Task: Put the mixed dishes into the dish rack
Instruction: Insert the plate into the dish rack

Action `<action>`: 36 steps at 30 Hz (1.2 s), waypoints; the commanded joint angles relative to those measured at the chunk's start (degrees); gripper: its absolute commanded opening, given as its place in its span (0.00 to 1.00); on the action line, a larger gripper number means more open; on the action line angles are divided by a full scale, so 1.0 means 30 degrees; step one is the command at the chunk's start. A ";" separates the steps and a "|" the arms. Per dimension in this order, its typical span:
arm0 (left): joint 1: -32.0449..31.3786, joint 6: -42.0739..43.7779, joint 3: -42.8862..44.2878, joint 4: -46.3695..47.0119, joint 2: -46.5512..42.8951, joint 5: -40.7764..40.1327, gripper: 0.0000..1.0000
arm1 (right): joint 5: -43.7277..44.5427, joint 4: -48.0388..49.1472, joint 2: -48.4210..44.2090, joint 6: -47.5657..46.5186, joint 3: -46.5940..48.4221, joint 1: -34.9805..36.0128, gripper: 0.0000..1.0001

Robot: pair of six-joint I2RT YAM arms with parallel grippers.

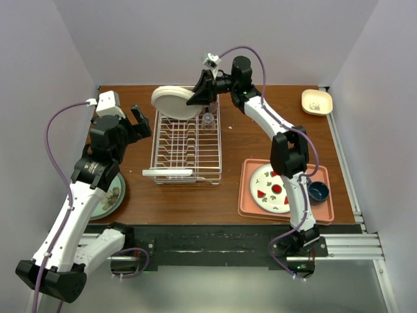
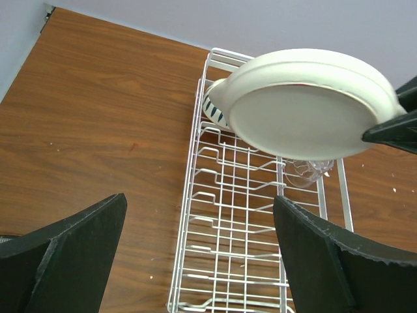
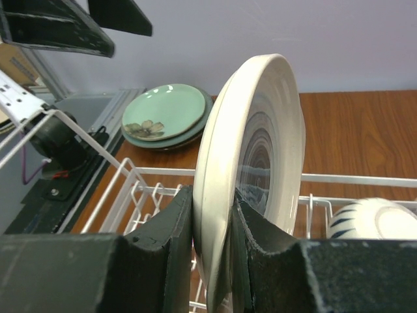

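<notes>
From above, the right arm (image 1: 260,114) reaches across to the 12 o'clock end of the rack (image 1: 187,147). Its jaws pinch the cream plate (image 1: 176,102) by the rim, above the wires and not yet in a slot. A small glass (image 1: 208,120) stands in the rack just toward 3 o'clock of the plate. The left arm (image 1: 98,163) waits at 9 o'clock with its jaws spread and empty, above the green plates (image 1: 111,195) on the surface (image 1: 241,140).

The left wrist camera shows the cream plate (image 2: 306,107) tilted over the far end of the rack (image 2: 228,228). A striped bowl (image 2: 212,111) sits under its edge and the glass (image 2: 306,171) sits below it.

The right wrist camera shows the jaws clamped on the lower rim of the cream plate (image 3: 251,169), which stands nearly on edge. The bowl (image 3: 374,218) lies close at 4 o'clock.

To my eye, the plate should come fully upright and line up with a free gap between the prongs. It should then go down slowly, clear of the bowl and glass. The jaws should let go only once the rim rests in the wires, or it may tip onto the bowl.
</notes>
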 commanded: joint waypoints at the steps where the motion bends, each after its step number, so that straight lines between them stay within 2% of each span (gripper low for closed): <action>1: 0.0129 0.0539 -0.0145 0.0751 0.0060 0.0228 1.00 | 0.1185 0.0084 -0.0386 -0.2007 0.1890 -0.0099 0.00; 19: 0.0129 0.0744 -0.0262 0.0839 0.0294 0.0170 1.00 | 0.1800 0.0465 0.1256 -0.2271 0.2622 -0.0100 0.00; 36: 0.0129 0.0832 -0.0438 0.0897 0.0646 0.0052 1.00 | 0.0043 0.2340 0.2017 -0.0836 0.2476 -0.0100 0.00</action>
